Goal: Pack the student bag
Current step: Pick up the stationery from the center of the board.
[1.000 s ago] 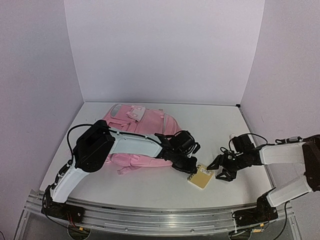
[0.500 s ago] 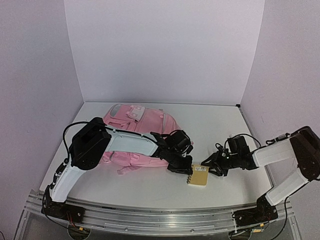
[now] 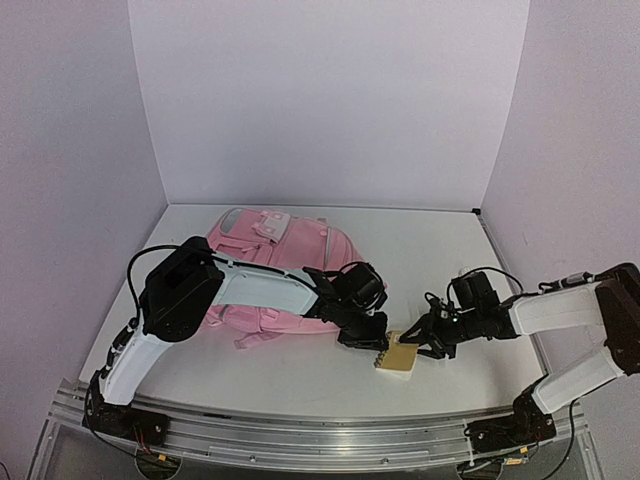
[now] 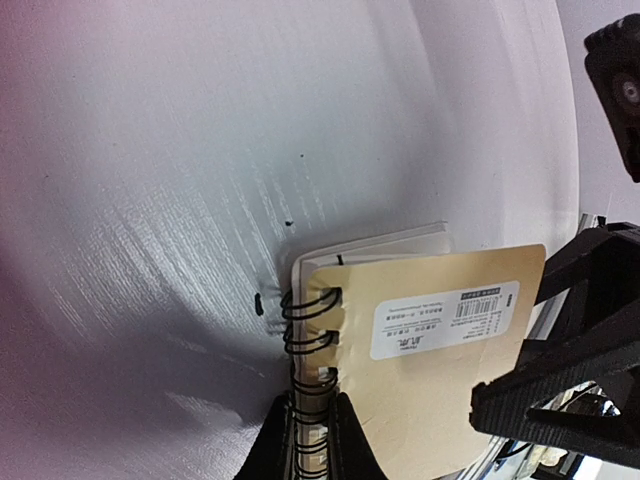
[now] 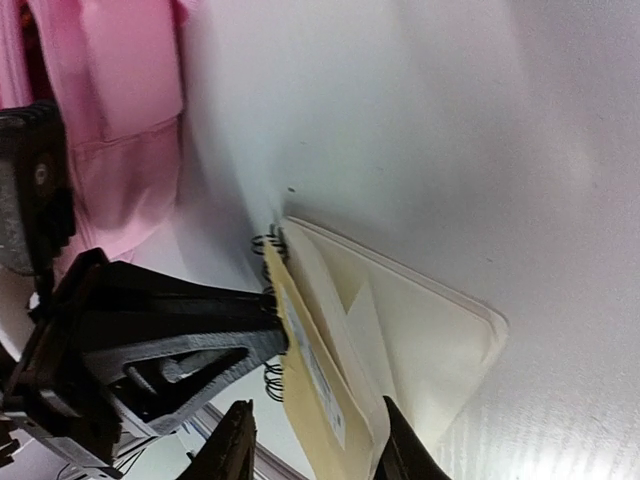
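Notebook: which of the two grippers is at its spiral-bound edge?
The left gripper: it is shut on the wire spiral of the notebook. The right gripper straddles the opposite, plain edge.

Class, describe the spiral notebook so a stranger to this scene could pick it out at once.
Start at the big pink student bag on the white table; off its near right corner the left hand and right hand meet. The notebook sits between them, the left hand pinching its black wire spiral. It alone is tan and flat, with a white barcode label.
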`<state>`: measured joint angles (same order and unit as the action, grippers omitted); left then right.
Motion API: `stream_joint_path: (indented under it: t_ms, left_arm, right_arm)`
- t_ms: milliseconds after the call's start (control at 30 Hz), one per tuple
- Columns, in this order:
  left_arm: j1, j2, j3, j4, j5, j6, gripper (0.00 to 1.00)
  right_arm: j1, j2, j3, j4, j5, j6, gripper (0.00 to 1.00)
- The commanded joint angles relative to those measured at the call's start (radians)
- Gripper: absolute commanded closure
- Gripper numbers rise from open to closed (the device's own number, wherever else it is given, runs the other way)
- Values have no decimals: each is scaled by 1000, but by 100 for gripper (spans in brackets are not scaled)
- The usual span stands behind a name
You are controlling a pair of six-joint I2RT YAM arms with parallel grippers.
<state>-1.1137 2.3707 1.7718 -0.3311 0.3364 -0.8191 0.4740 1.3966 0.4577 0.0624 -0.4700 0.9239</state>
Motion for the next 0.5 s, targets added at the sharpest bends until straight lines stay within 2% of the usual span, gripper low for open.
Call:
stream_joint_path:
  t_ms: [0, 67, 133, 267, 367, 467]
  left_arm:
    - [4, 69, -30, -115, -63, -36, 100]
    - [5, 67, -32, -107, -59, -34, 100]
    - [5, 61, -37, -96, -56, -28, 100]
    - [5, 35, -57, -63, -58, -22, 100]
    - [6, 25, -65, -38, -49, -17, 99]
    - [8, 22, -73, -27, -47, -23, 98]
  right_arm:
    - [8, 12, 63, -192, 64, -86, 74]
    - [8, 27, 68, -166, 57, -89, 84]
    - [9, 34, 63, -113, 56, -84, 88]
    - [8, 71, 56, -6, 44, -66, 88]
    - [8, 119, 32, 140, 17, -19, 90]
    - [8, 142, 8, 261, -11, 23, 98]
